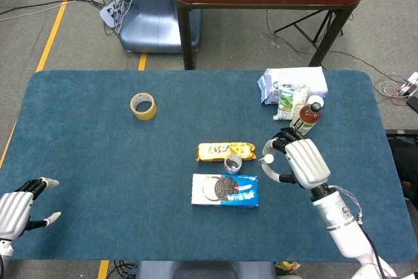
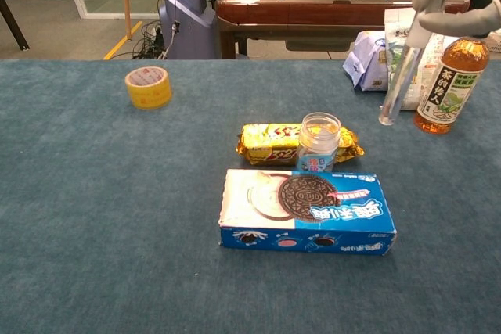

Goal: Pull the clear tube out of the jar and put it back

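The clear tube [image 2: 399,76] is out of the jar [image 2: 318,142] and held in the air to the jar's right, tilted slightly, its lower end above the desk [image 2: 117,193] and just left of the tea bottle [image 2: 447,84] as seen in the chest view. In the head view the tube appears only as a small white end [image 1: 268,159] at the fingertips. The right hand [image 1: 302,161] holds the tube near its upper end, pinched between thumb and fingers [image 2: 462,21]; the remaining fingers are curled loosely around it.

The jar stands upright and open on the desk, touching the gold snack packet [image 2: 270,142] behind it and sitting just behind the blue cookie box [image 2: 305,213]. The cookie box lies flat, well apart from the held tube.

The tea bottle stands upright near the right edge of the desk, beside a group of white snack bags [image 1: 290,86]. A roll of yellow tape [image 2: 148,86] lies well apart to the left.

The left hand [image 1: 16,210] hovers over the near left corner of the desk, fingers spread apart and holding nothing.
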Robot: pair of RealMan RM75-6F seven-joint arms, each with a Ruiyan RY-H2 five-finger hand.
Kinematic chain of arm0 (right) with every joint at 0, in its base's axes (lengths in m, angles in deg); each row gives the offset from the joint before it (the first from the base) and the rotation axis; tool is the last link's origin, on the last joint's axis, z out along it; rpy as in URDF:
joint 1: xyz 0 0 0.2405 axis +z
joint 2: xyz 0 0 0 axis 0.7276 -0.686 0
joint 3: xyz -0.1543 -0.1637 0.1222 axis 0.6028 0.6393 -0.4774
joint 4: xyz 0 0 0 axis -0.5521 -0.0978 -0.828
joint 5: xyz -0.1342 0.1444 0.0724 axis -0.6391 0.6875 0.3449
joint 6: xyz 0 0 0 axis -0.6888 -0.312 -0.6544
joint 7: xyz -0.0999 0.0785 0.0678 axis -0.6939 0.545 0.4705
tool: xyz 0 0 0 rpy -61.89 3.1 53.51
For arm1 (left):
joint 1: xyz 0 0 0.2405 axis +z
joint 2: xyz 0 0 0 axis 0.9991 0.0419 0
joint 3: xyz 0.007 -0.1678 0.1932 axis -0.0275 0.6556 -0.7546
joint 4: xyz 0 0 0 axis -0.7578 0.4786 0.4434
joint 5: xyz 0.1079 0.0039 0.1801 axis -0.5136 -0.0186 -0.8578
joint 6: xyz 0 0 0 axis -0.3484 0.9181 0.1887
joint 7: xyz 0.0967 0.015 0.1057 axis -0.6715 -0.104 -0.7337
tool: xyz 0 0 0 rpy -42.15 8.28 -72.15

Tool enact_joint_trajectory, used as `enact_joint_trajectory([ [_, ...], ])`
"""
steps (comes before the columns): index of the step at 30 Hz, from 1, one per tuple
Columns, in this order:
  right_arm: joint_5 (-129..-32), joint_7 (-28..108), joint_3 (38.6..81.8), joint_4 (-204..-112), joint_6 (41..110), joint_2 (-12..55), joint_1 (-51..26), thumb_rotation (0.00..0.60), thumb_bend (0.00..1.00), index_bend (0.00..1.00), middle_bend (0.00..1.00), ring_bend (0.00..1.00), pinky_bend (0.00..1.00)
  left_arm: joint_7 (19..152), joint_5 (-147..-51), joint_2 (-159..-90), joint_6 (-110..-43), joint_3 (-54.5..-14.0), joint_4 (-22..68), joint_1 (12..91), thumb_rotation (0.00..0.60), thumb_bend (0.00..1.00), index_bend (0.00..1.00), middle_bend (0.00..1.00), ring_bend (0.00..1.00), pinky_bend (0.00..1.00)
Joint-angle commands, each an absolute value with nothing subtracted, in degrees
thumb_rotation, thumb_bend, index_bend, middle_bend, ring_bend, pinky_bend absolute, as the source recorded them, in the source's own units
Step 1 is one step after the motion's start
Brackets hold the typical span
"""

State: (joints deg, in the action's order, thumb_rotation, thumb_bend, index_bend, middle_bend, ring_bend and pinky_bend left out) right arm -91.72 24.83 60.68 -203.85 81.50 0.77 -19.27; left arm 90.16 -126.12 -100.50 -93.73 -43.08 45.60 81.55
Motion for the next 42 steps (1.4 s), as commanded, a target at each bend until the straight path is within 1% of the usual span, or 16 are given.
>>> enact_joint_trajectory([
  [1,-89.2,23.7,60.4,-205.5,80.5,-0.1,-19.0,0.600,0.47,0.68,0.56,0.32,0.19,90.3,-126.1,-100.5,-93.6,-43.1,45.6,81.5,0.600,0.17,0.31,0.31,0.27,0.46],
  [3,-90.7,28.4,59.9,-204.7,80.6,0.8,-19.3,0.600,0.47,0.68,0.56,0.32,0.19,90.5,-126.1,-100.4,-93.5,-43.1,45.6,81.5,0.600,0.16,0.31,0.31,0.27,0.46],
  [7,-97.3,46.6,59.1,-201.6,80.4,2.1,-20.1,0.600,0.50,0.68,0.56,0.33,0.19,90.6,-126.0,-100.3,-93.4,-43.2,45.5,81.4,0.600,0.17,0.31,0.31,0.27,0.46],
  [10,-101.6,52.8,59.7,-198.7,80.5,1.8,-20.3,0.600,0.51,0.68,0.57,0.34,0.20,90.6,-126.0,-100.3,-93.4,-43.2,45.6,81.4,0.600,0.17,0.31,0.31,0.27,0.46],
  [12,-102.4,51.7,60.2,-197.7,80.4,1.4,-20.4,0.600,0.51,0.68,0.57,0.34,0.20,90.7,-126.0,-100.3,-93.4,-43.2,45.6,81.4,0.600,0.16,0.31,0.31,0.27,0.46],
  [15,-100.7,45.0,60.6,-197.7,79.7,0.7,-20.4,0.600,0.51,0.68,0.57,0.34,0.20,90.7,-126.1,-100.3,-93.5,-43.2,45.7,81.4,0.600,0.17,0.31,0.31,0.27,0.46],
  [19,-93.2,30.5,61.4,-201.8,76.8,-2.3,-19.6,0.600,0.51,0.68,0.57,0.34,0.20,90.7,-126.0,-100.3,-93.4,-43.3,45.6,81.4,0.600,0.17,0.31,0.31,0.27,0.46],
  [22,-87.9,23.3,61.6,-204.6,75.9,-3.6,-18.8,0.600,0.51,0.68,0.57,0.34,0.20,90.6,-126.0,-100.2,-93.4,-43.3,45.6,81.4,0.600,0.16,0.31,0.31,0.27,0.46],
  [25,-85.0,19.6,61.3,-205.5,76.7,-2.9,-18.3,0.600,0.51,0.68,0.57,0.34,0.20,90.6,-126.0,-100.2,-93.3,-43.3,45.7,81.4,0.600,0.16,0.31,0.31,0.27,0.46],
  [27,-85.1,23.1,60.8,-205.7,76.4,-1.8,-18.4,0.600,0.51,0.68,0.57,0.34,0.20,90.7,-126.0,-100.2,-93.3,-43.3,45.7,81.4,0.600,0.16,0.31,0.31,0.27,0.46],
  [30,-87.7,36.4,59.3,-205.7,74.5,-1.5,-19.1,0.600,0.52,0.68,0.57,0.34,0.20,90.7,-126.0,-100.1,-93.4,-43.3,45.8,81.4,0.600,0.16,0.31,0.31,0.27,0.46],
  [31,-89.9,42.6,58.7,-205.1,74.1,-1.7,-19.6,0.600,0.53,0.68,0.57,0.34,0.20,90.7,-126.0,-100.1,-93.4,-43.3,45.8,81.4,0.600,0.16,0.31,0.31,0.27,0.46],
  [34,-96.7,52.5,58.6,-202.2,75.1,-1.8,-20.7,0.600,0.55,0.68,0.57,0.34,0.20,90.8,-126.0,-100.1,-93.5,-43.3,45.8,81.4,0.600,0.16,0.31,0.31,0.27,0.46],
  [38,-100.3,54.7,59.7,-200.2,75.6,-2.4,-21.1,0.600,0.55,0.68,0.57,0.34,0.20,90.7,-126.0,-100.1,-93.4,-43.3,45.8,81.4,0.600,0.16,0.31,0.31,0.27,0.46],
  [40,-99.1,51.5,60.3,-200.0,74.5,-3.4,-20.9,0.600,0.55,0.68,0.57,0.34,0.20,90.6,-126.1,-100.1,-93.5,-43.4,45.9,81.4,0.600,0.16,0.31,0.31,0.27,0.46],
  [42,-96.5,44.9,60.8,-200.1,73.4,-4.4,-20.6,0.600,0.55,0.68,0.57,0.34,0.20,90.5,-126.1,-100.1,-93.5,-43.4,45.9,81.4,0.600,0.17,0.31,0.31,0.27,0.46],
])
